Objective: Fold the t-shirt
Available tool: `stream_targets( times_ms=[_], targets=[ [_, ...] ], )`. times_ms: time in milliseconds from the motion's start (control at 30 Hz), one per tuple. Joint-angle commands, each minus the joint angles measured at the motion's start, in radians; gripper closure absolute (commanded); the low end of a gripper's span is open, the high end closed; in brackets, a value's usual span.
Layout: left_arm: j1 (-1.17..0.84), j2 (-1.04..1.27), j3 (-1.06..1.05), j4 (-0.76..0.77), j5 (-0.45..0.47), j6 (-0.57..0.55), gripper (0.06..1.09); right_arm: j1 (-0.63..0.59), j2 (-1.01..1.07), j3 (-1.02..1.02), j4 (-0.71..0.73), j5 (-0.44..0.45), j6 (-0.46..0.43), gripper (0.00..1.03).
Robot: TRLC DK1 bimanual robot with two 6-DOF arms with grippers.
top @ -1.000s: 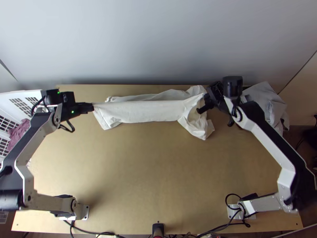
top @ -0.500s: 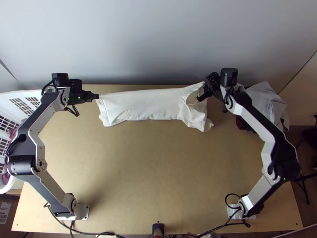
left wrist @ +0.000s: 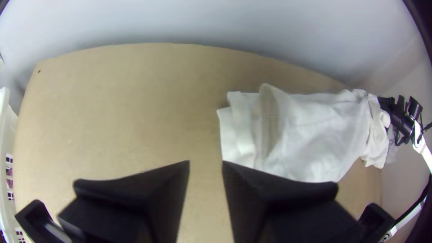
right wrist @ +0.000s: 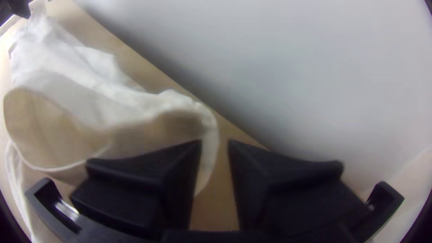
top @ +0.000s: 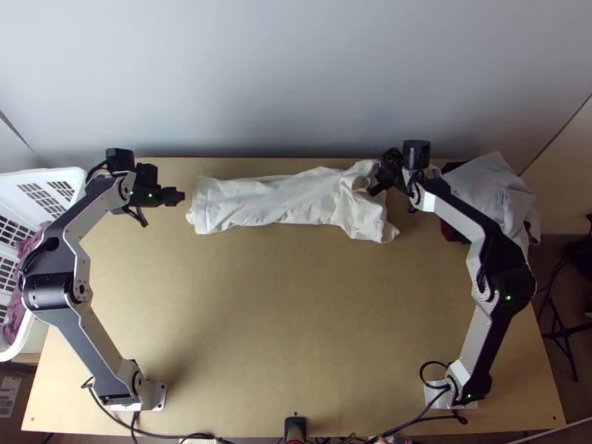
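Along the table's (top: 288,318) far side — white t-shirt (top: 274,201), long rumpled strip. My left gripper (left wrist: 205,163) spread, just off one end; right gripper (right wrist: 214,143) spread too, by the bunched end. Smooth that bunching first, I'd judge — then fold end to end. No lettering legible on the cloth.

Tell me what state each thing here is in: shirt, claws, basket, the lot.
T-shirt: creased, in a long narrow strip
Left gripper: open, clear of the shirt
Right gripper: open, at one shirt end
White basket: holding purple cloth
Pale cloth: bunched
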Motion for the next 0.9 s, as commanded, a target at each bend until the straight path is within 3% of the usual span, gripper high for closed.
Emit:
stream_targets(
  times_ms=[0, 33, 267, 333, 467, 667, 867],
  targets=[
    [-0.006, -0.025, -0.045, -0.015, 0.01, -0.022, 0.18, -0.027, -0.022, -0.002, 0.01, 0.02, 0.061, 0.1],
    [-0.011, -0.042, -0.056, -0.015, 0.011, -0.027, 0.15, -0.032, -0.046, 0.0, -0.004, 0.021, 0.073, 0.03],
    [-0.024, -0.216, -0.146, -0.022, 0.027, -0.051, 0.15, -0.085, -0.312, -0.08, -0.189, 0.012, 0.179, 0.03],
    [-0.026, -0.268, -0.174, -0.025, 0.045, -0.059, 0.15, -0.092, -0.419, -0.14, -0.286, -0.048, 0.19, 0.03],
    [-0.038, -0.326, -0.227, -0.025, 0.054, -0.073, 0.15, -0.081, -0.603, -0.263, -0.455, -0.126, 0.169, 0.04],
    [-0.098, -0.312, -0.319, 0.035, 0.053, -0.097, 0.15, -0.035, -0.687, -0.312, -0.697, -0.183, 0.126, 0.04],
    [-0.158, -0.248, -0.326, 0.103, 0.051, -0.123, 0.15, 0.046, -0.692, -0.356, -0.725, -0.198, 0.139, 0.06]
  ],
)
